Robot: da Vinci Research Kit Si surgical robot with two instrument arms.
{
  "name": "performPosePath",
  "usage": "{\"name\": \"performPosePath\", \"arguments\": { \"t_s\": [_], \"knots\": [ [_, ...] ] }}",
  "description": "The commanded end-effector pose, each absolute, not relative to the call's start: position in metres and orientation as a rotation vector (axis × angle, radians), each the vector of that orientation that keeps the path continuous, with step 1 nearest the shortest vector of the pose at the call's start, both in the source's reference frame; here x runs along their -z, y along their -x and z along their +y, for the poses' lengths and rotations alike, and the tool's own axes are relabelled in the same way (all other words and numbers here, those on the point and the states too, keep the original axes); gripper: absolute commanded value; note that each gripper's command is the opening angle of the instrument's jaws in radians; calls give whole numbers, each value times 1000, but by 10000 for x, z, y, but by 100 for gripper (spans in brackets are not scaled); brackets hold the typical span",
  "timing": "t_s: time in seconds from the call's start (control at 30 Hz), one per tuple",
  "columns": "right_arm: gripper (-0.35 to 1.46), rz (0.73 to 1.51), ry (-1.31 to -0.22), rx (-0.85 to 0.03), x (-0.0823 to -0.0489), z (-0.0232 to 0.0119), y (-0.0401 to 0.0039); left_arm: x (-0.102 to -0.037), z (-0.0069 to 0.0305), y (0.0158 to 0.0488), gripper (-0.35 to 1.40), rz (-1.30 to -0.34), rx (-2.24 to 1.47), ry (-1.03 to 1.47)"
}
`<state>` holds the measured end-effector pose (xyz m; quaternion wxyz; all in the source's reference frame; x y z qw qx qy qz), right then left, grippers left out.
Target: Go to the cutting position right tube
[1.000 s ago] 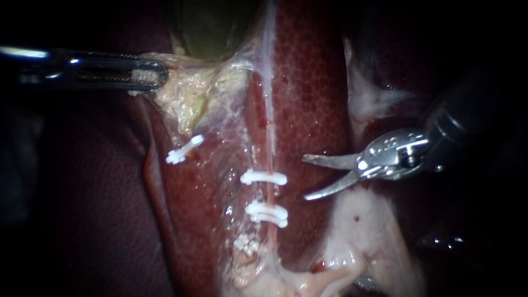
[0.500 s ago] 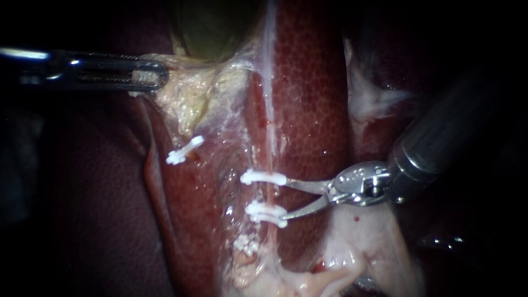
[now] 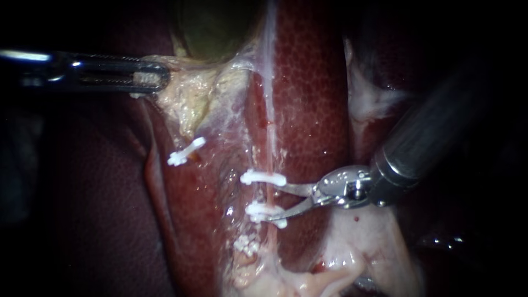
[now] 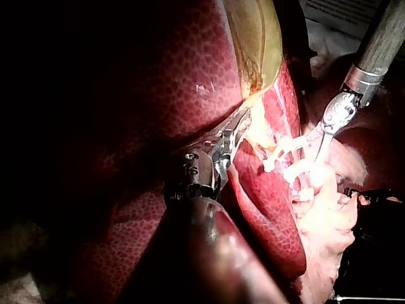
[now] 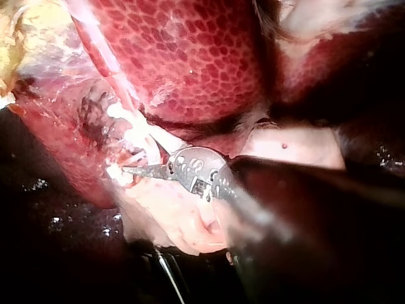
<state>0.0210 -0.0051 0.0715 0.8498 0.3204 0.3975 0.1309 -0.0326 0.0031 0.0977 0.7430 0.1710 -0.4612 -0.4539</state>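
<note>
The right tube (image 3: 269, 129) is a thin pale strand running down the liver (image 3: 313, 99), with an upper white clip (image 3: 263, 177) and a lower white clip (image 3: 266, 213) across it. My right instrument (image 3: 276, 201) comes in from the right. Its two thin blades are open, and their tips lie at the tube's right edge between the two clips. In the right wrist view the blades (image 5: 130, 166) point at the clipped stretch. My left instrument (image 3: 149, 77) is shut on yellowish tissue under the gallbladder (image 3: 212, 27), holding it stretched to the left.
A third white clip (image 3: 185, 150) sits on the left tube, below the yellowish tissue. Pale fatty tissue (image 3: 363, 242) lies under the right instrument's shaft. In the left wrist view the right instrument (image 4: 333, 114) stands beyond the clips.
My right instrument has moved left from clear of the tube until its blade tips sit between the two clips, and the blades have stayed open about as wide. The left instrument has held still.
</note>
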Motion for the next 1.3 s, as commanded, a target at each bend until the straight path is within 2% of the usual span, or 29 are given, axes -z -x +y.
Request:
{"name": "performPosePath", "arguments": {
  "t_s": [0.03, 0.33, 0.63, 0.87, 1.03, 1.3],
  "knots": [
    [141, 836, -679, -278, -716, -53, -210, -977, 31, 326, -35, -1010, 995, -374],
    [140, 848, -718, -255, -722, -54, -223, -977, 31, 327, -35, -1010, 995, -374],
    [135, 899, -807, -165, -736, -41, -231, -978, 30, 329, -35, -1010, 996, -372],
    [135, 940, -899, -108, -748, -29, -255, -978, 30, 329, -35, -1010, 996, -372],
    [130, 947, -953, -83, -744, -35, -263, -978, 30, 329, -35, -1010, 996, -372],
    [130, 950, -964, -78, -737, -44, -268, -979, 30, 332, -35, -1009, 999, -367]
  ]
}}
